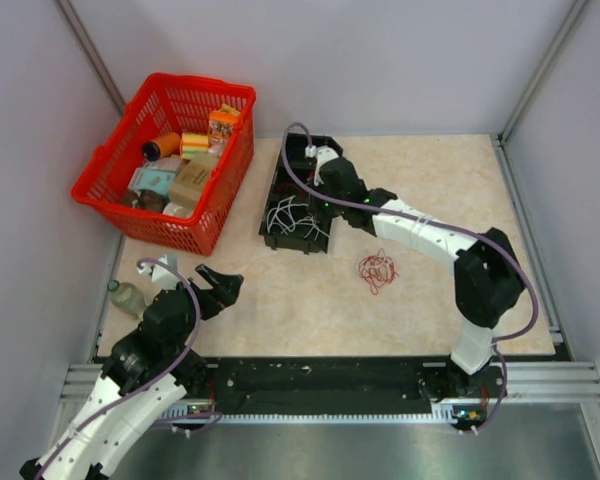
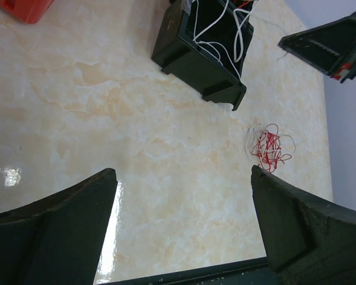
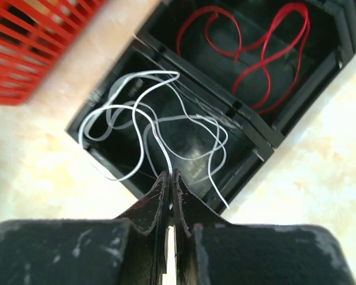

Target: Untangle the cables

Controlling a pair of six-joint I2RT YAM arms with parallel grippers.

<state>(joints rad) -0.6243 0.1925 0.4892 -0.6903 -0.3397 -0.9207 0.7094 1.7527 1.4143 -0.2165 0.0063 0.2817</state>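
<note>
I read: white cable (image 3: 142, 127) -- loose loops in black tray (image 2: 196, 68), near compartment, strand pinched by right gripper (image 3: 171, 178) | red cable (image 3: 249, 44) -- open loops, middle compartment, 12 o'clock of white | red tangle (image 1: 377, 270) -- small wad flat on table (image 1: 300, 300), tray's 4 o'clock

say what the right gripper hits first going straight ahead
Likely the white cable in the black tray, right ahead of the right gripper; a strand runs to its shut tips.

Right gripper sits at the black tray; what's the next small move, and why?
Probably open the right gripper and let go: it is shut on a strand of the white cable, which already lies in loose loops inside a compartment of the black tray. The red tangle waits on the table.
</note>
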